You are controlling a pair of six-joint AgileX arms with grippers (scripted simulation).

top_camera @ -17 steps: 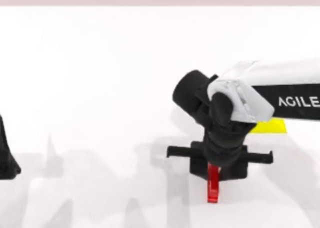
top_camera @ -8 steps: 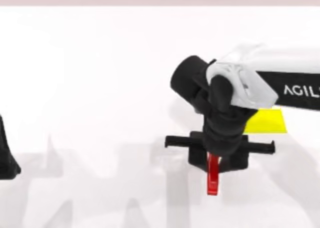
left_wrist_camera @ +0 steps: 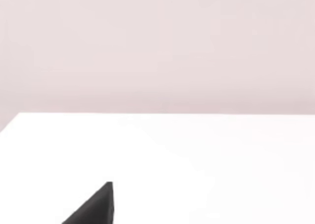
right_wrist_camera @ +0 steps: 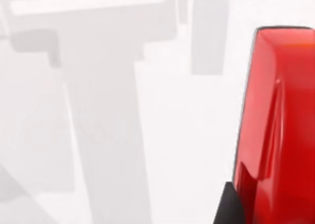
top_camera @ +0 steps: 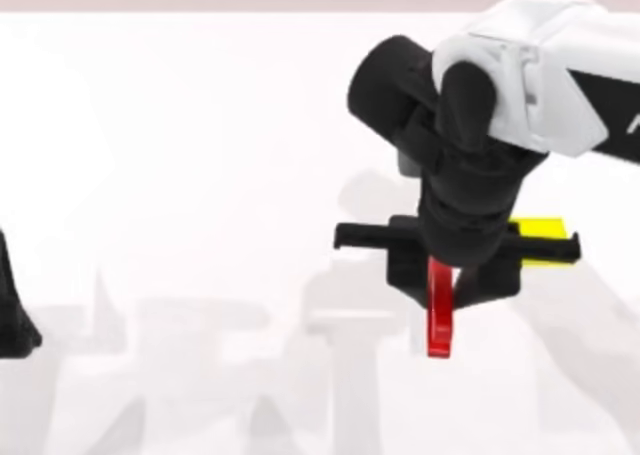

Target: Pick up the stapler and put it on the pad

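Note:
The red stapler (top_camera: 440, 320) hangs lifted off the table, its far end clamped in my right gripper (top_camera: 441, 275), which is shut on it and points straight down. In the right wrist view the stapler (right_wrist_camera: 280, 125) fills the edge of the picture, with one dark fingertip (right_wrist_camera: 226, 209) pressed against it. The yellow pad (top_camera: 540, 227) lies on the table just right of the gripper, mostly hidden under the gripper's black crossbar and wrist. My left gripper (top_camera: 12, 325) is parked at the left edge of the table.
The white table (top_camera: 200, 175) carries only the yellow pad and grey shadows of the arms. Its far edge (top_camera: 200, 13) meets a pale wall. My right arm's white forearm (top_camera: 560, 75) reaches in from the right, above the pad.
My right gripper has risen with the stapler and shifted toward the far side and slightly right. It now covers most of the pad. The left arm has not moved.

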